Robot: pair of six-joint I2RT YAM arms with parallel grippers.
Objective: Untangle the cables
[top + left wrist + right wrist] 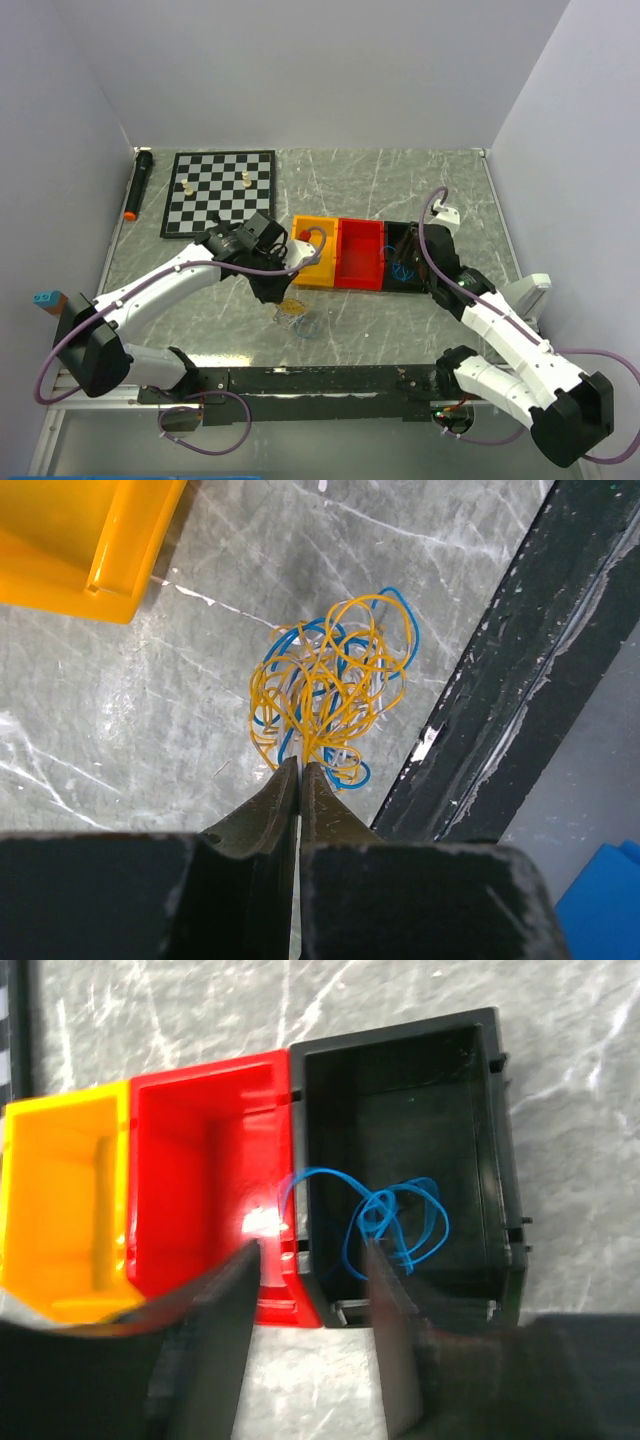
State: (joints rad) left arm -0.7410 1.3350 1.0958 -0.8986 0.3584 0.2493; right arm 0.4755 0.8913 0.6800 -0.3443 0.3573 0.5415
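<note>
A tangled bunch of thin yellow, blue and white cables (330, 685) hangs from my left gripper above the marble table just ahead of the black rail; from above the bunch (298, 316) sits in front of the yellow bin. My left gripper (300, 766) is shut at the bunch's near edge, and yellow strands converge into its tips. A separate blue cable (392, 1222) lies looped inside the black bin (480, 1140), one loop draped over the rim toward the red bin (200, 1130). My right gripper (310, 1260) hovers over that rim with its fingers apart and nothing between them.
Yellow (312, 250), red (358, 255) and black (404, 240) bins stand in a row at mid-table. A chessboard (220, 192) with a few pieces and a black marker (138, 185) lie at the back left. A black rail (320, 380) runs along the near edge.
</note>
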